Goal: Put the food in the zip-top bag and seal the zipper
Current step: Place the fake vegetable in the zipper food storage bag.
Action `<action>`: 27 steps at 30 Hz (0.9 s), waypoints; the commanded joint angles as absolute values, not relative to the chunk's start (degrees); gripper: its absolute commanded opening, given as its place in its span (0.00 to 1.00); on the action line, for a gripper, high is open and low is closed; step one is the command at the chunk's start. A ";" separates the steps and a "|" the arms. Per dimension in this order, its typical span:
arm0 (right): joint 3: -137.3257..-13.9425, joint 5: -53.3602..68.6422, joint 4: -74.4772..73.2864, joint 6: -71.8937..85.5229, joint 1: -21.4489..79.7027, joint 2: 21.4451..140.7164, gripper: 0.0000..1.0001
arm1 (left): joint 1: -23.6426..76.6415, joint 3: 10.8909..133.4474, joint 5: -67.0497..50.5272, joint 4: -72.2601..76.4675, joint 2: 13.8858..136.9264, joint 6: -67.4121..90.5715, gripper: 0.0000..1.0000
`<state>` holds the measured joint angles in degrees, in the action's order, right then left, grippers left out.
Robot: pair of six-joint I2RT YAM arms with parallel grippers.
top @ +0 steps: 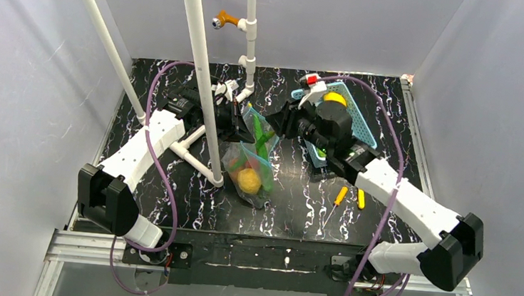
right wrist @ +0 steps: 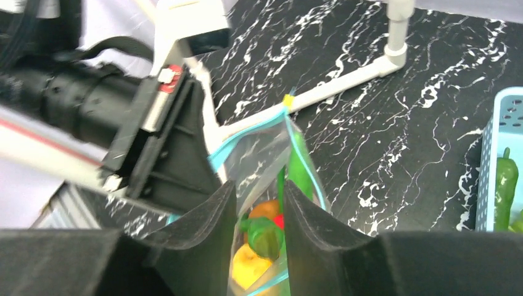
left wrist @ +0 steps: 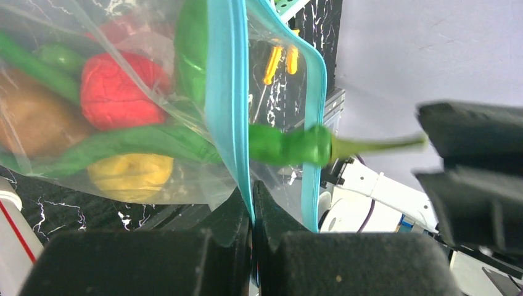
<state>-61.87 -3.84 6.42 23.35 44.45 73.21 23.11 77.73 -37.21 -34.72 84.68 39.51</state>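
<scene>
Pod (left wrist: pixel 290 145) lies across the mouth of the bag (top: pixel 249 167), long axis square to the zipper (left wrist: pixel 227 92): body inside, stem end out, pointing at the right claw (right wrist: pixel 259 192). Left claw (left wrist: pixel 251 192) is clamped on the zipper just below the pod. Right claw's fingers are slightly apart at the stem; we cannot tell if they grip. We judge the pod must go in lengthwise before sealing.

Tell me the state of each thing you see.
zip-top bag, mouth lifted, food inside
zipper, open, not sealed
green pepper, halfway through the mouth, stem outside
left gripper, shut on the zipper
right gripper, by the pepper's stem, grip unclear
basket, some food inside
</scene>
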 commanded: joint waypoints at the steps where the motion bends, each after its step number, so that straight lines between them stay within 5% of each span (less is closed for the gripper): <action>1: -72.99 6.80 -19.51 15.32 44.82 72.45 0.45 | 23.54 77.55 -39.56 -34.57 82.72 38.50 0.00; 4: -77.92 10.96 -28.19 12.79 44.74 73.67 0.60 | 23.48 77.21 -39.76 -34.63 82.56 38.34 0.00; 9: -94.15 11.66 -45.65 5.91 44.39 81.91 0.71 | 23.47 76.99 -40.35 -34.69 82.77 38.28 0.00; 15: -105.12 14.73 -59.91 -6.64 44.46 91.00 0.58 | 23.47 76.55 -40.75 -34.72 83.21 37.96 0.00; 27: -114.84 14.55 -64.07 -19.55 44.72 104.37 0.53 | 23.49 76.53 -41.38 -34.74 83.42 37.74 0.00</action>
